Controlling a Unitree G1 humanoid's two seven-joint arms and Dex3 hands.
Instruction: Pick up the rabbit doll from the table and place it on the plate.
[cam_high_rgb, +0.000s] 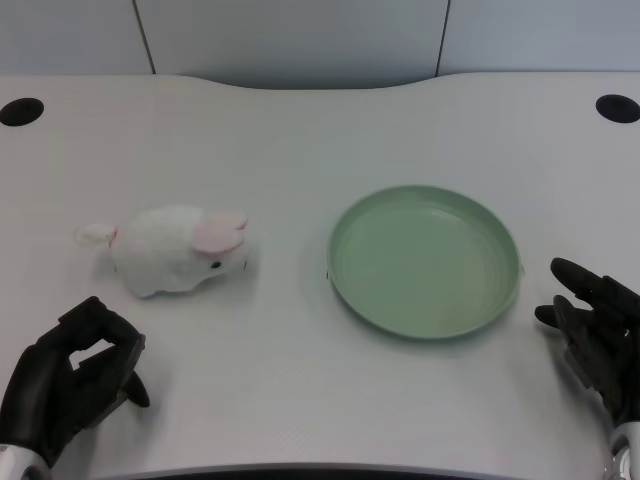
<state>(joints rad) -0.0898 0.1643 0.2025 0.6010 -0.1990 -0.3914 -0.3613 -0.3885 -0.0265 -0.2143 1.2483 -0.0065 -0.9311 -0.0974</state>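
Rabbit doll first, since that is what you are after: it lies on the white table at about nine o'clock from the picture's middle, untouched and well apart from any hand.

Start nearest you. At eight o'clock, in the lower left corner, you see the left hand, black, with its fingers curled in toward the palm and nothing between them. It sits on or just over the table; you cannot tell which. At four o'clock, by the right edge, the right hand shows with its fingers spread.

Move up from the left hand and you reach the doll, at roughly one o'clock from that hand. It is white, lying on its belly, with pink ears and a dark eye at its right end, and a small tail at its left end.

To the doll's three o'clock you find the green plate, round, with nothing on it, near the doll but not touching.

Farthest off, two dark round holes sit in the table at ten and two o'clock.
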